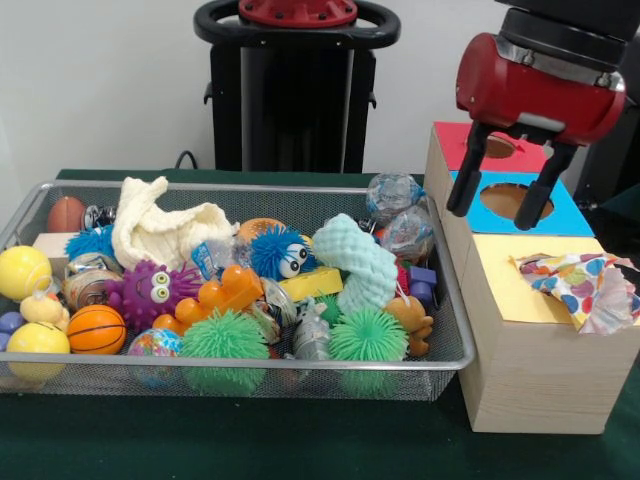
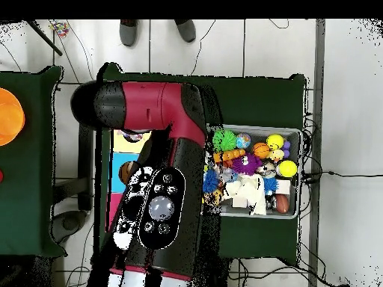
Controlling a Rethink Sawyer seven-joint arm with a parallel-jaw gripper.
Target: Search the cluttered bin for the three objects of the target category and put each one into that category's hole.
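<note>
Hangs above the blue box (image 1: 520,205), gripper (image 1: 500,205) pointing down, fingers apart and empty. Dotted cloth (image 1: 583,285) sprawls across yellow box (image 1: 500,290), spilling over its right edge.

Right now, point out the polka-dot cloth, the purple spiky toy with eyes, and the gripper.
polka-dot cloth (image 1: 580,285), front view, middle of the bunch.
purple spiky toy (image 1: 152,290), front view, just below its eyes.
gripper (image 1: 497,205), front view, between its fingertips.
</note>
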